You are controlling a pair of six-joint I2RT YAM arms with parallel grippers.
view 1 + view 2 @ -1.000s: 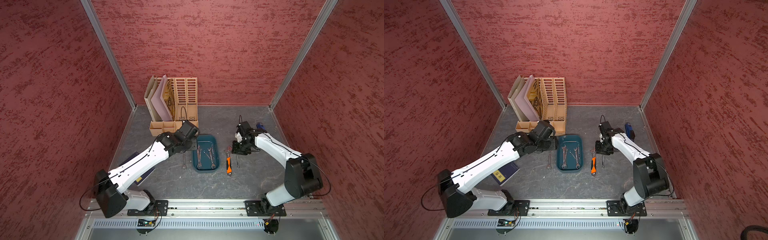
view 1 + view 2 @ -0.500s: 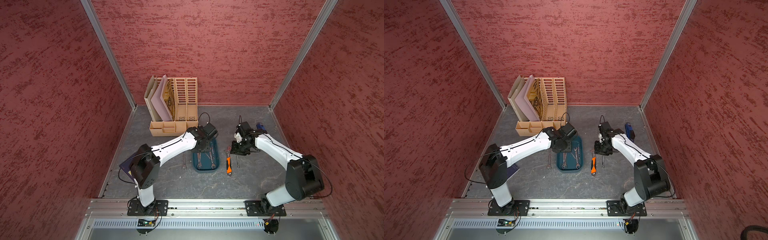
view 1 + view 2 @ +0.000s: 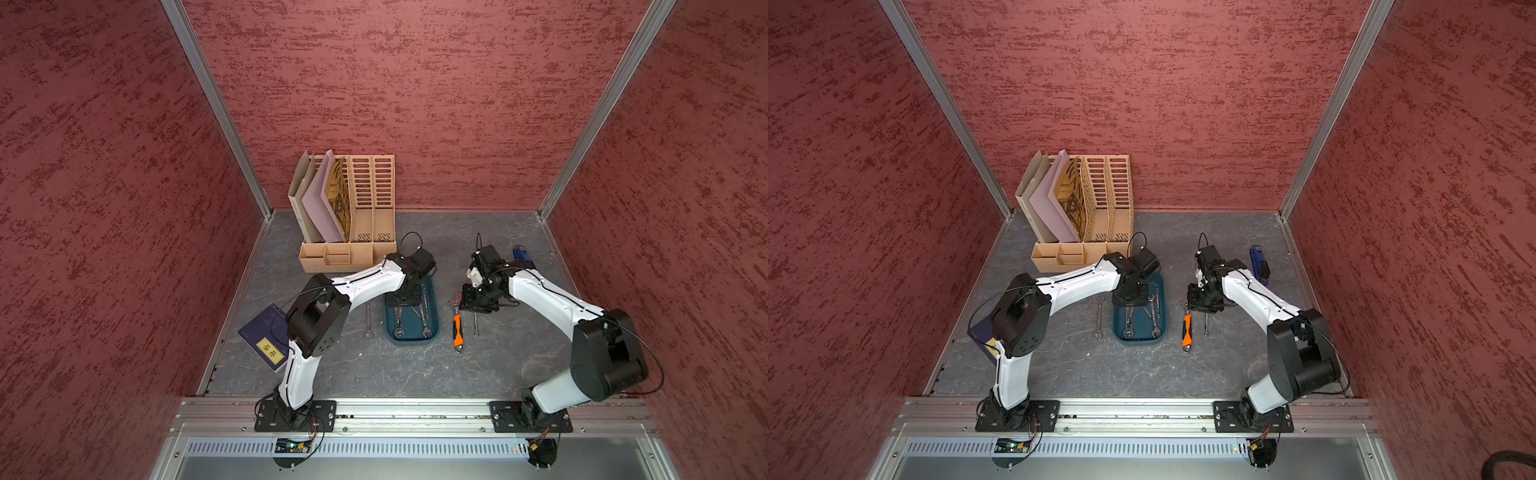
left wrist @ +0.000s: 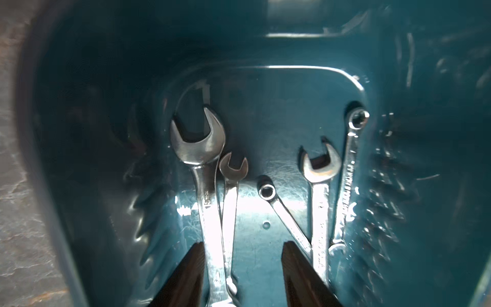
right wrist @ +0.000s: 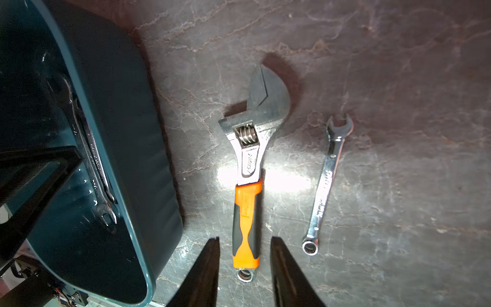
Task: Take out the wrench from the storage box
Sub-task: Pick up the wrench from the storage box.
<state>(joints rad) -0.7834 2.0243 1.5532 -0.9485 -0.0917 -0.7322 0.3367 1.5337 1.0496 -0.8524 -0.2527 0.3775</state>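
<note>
Whereas a second ago the left gripper point(image 4: 243, 245) stood outside the storage box point(image 3: 411, 338), near its far left corner, it now hangs over the far half of the box and points down into it. Its jaws are apart and hold nothing. In the left wrist view the shafts of two wrenches run between the fingers point(image 4: 186, 273): a large combination wrench point(image 4: 198, 141) and, just beside it, a smaller open-end wrench point(image 4: 233, 166). I cannot tell whether the fingers already touch the floor of the box.

Further to the side lie three more wrenches: a ring-end wrench point(image 4: 267, 191) lying at an angle, a medium open-end wrench point(image 4: 321, 166) and a slim wrench point(image 4: 358, 118) against the wall. So the task's tool is still inside the teal box, and the arm has only come back for the next pick. I think the two shafts are too close together, so closing here may catch both.

The right gripper point(image 5: 245, 239) has not moved. It is open and empty above the handle end of the orange-handled adjustable wrench point(image 5: 247, 170), which lies on the grey tabletop point(image 3: 374, 374) beside a small combination wrench point(image 5: 326, 183). Another spanner point(image 3: 368, 320) lies on the other side of the box.
</note>
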